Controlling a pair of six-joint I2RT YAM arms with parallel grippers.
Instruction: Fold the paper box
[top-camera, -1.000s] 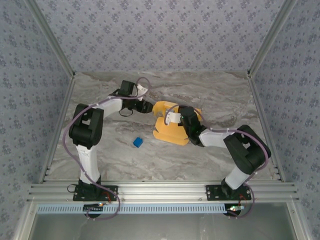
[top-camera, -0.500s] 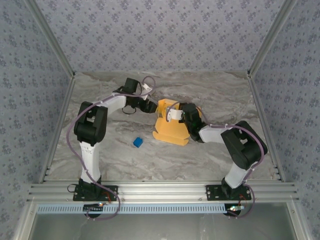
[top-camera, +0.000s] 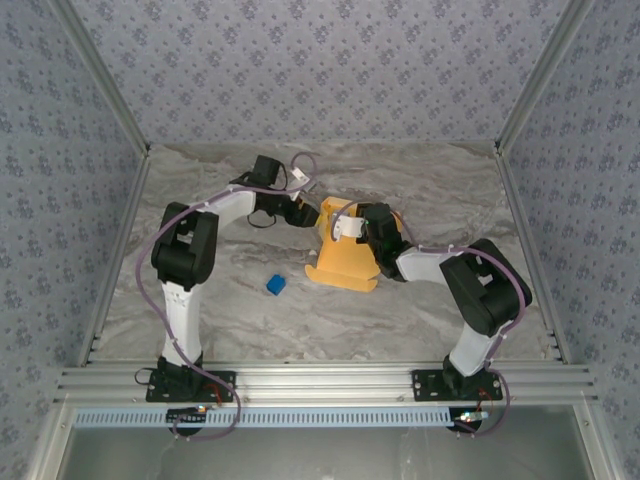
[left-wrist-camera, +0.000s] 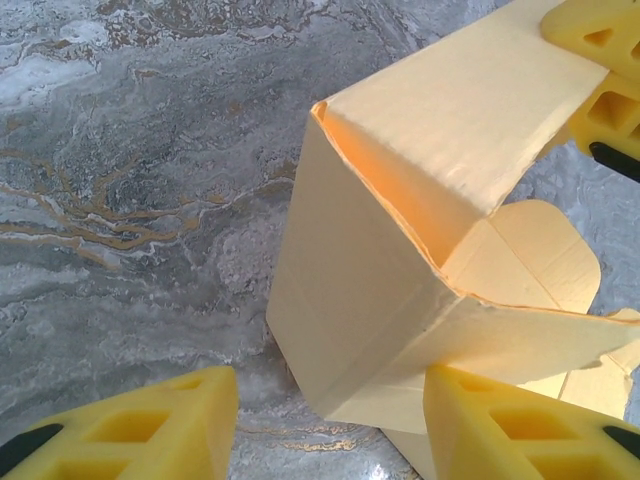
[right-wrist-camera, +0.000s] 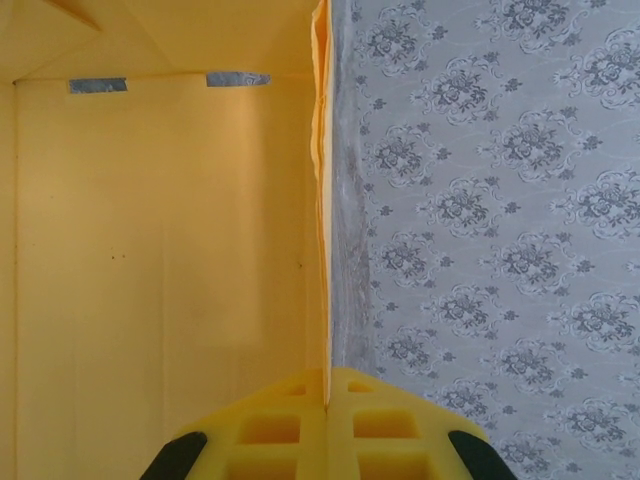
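Right wrist view: my right gripper (right-wrist-camera: 327, 385) pinches one wall of the paper box (right-wrist-camera: 160, 250), steadying it mid-way on the table (top-camera: 420, 310), so my half-open left gripper (left-wrist-camera: 325, 430), at its corner, can fold further.

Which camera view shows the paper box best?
The left wrist view: the paper box shows walls, creases and a rounded flap close up. The top external view shows it small. The right wrist view shows an inner wall, clamped by the right gripper.
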